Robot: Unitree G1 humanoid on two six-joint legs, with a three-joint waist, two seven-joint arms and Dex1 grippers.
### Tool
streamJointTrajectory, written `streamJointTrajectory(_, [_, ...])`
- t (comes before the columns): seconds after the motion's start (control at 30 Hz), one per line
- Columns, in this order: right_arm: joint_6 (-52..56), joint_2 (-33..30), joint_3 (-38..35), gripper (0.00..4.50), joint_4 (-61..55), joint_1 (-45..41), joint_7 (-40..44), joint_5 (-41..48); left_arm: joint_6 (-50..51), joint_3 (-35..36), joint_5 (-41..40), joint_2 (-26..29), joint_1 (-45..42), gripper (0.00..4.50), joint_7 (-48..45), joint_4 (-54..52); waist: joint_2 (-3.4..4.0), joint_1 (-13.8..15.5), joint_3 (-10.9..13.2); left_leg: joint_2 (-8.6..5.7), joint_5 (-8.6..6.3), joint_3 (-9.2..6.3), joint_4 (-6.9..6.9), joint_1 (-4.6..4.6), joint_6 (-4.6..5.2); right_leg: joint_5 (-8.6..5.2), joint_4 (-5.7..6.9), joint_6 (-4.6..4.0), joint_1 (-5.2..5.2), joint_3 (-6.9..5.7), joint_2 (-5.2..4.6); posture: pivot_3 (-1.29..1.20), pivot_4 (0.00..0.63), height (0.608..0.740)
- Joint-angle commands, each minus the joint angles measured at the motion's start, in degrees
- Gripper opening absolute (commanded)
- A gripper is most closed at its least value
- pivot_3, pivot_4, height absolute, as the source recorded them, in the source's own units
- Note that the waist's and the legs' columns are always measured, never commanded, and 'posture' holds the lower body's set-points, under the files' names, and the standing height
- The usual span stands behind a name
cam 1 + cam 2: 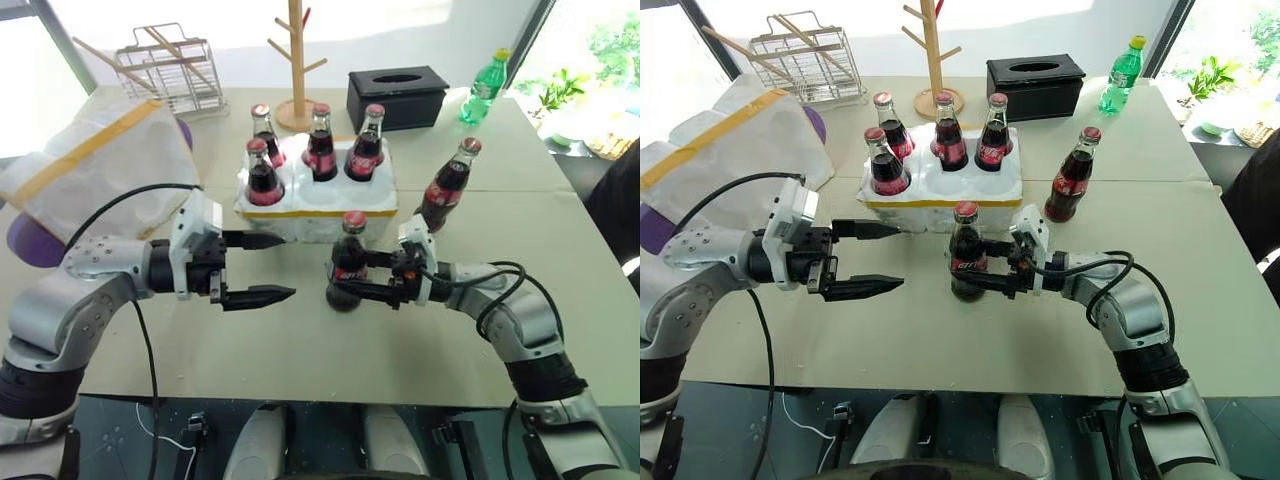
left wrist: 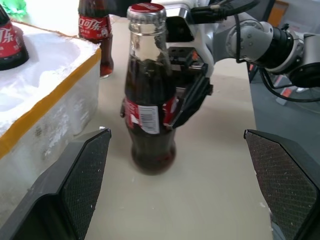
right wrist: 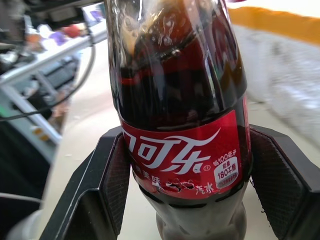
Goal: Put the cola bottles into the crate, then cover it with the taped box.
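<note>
Six cola bottles total, all small glass ones with dark cola, red caps and red labels. Four stand upright in the crate [image 1: 318, 205]: one [image 1: 264, 175] at the front left, one [image 1: 266, 132] behind it, then two more [image 1: 321, 145] and [image 1: 365, 146] along the back. The crate's a low white foam tray with round wells and a single yellow tape strip round its side, chalky and a bit crumbly looking.

The fifth bottle [image 1: 447, 186] stands on the table [image 1: 300, 350] just right of the crate. The sixth [image 1: 347, 265] is upright on the table right in front of the crate, and the right gripper [image 1: 345, 282] has its two black fingers clamped on it at label height, pads against the glass on both sides.

The left gripper [image 1: 262, 267] hangs just left of that bottle, fingers spread wide, nothing in it. Its pads have a fine mesh texture.

One taped box [image 1: 95, 165] sits at far left, lumpy white foam with a wide yellow band.

Also at the back: one black tissue box [image 1: 396, 97], one green plastic bottle [image 1: 484, 88], one wire rack [image 1: 168, 68], one wooden peg stand [image 1: 296, 60].
</note>
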Motion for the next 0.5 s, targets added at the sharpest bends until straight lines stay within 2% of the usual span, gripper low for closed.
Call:
streamJointTrajectory(0.03, [3.5, -0.9, -5.6, 2.81, -5.4, -5.2, 0.8, 7.2, -0.1, 2.8, -1.3, 0.2, 0.3, 4.50, 1.7, -1.6, 0.02, 0.0, 0.0, -0.01, 0.00, 0.00, 0.00, 0.00, 0.00, 0.00, 0.00, 0.00, 0.00, 0.00, -0.01, 0.00, 0.150, 0.740])
streamJointTrajectory(0.17, [8.8, -1.0, -9.0, 2.81, -4.5, -13.4, -0.3, 13.0, 0.7, 6.5, -3.5, 0.6, 1.7, 4.50, 4.1, -2.1, 0.06, -0.2, 0.0, 0.02, 0.00, 0.00, 0.00, -0.03, 0.00, 0.00, 0.02, 0.00, -0.07, 0.01, 0.00, 0.00, 0.150, 0.740])
streamJointTrajectory(0.27, [10.3, 0.3, -9.9, 2.81, -1.1, -20.6, -2.3, 13.6, 1.3, 9.0, -5.1, 0.4, 2.1, 4.50, 6.2, -2.1, 0.11, -0.4, 0.1, 0.05, 0.01, 0.01, -0.02, -0.05, -0.02, 0.00, 0.08, -0.01, -0.18, 0.05, 0.03, 0.00, 0.150, 0.740])
streamJointTrajectory(0.37, [5.6, 3.7, -7.5, 2.81, 8.6, -31.0, -5.3, 6.7, 1.9, 10.1, -6.4, -0.2, 2.3, 4.50, 8.4, -2.6, 0.10, -0.3, 0.1, 0.05, 0.02, -0.01, -0.05, -0.06, -0.03, 0.00, 0.08, -0.01, -0.19, 0.02, 0.04, 0.00, 0.150, 0.740])
streamJointTrajectory(0.5, [-3.2, 8.4, -3.7, 2.81, 21.5, -38.6, -7.2, -2.7, 1.8, 9.6, -7.2, -0.5, 2.7, 4.50, 9.9, -3.8, 0.10, -0.3, 0.1, 0.00, 0.03, 0.05, -0.04, -0.06, -0.06, 0.03, 0.08, -0.04, -0.20, 0.04, 0.00, 0.00, 0.150, 0.740])
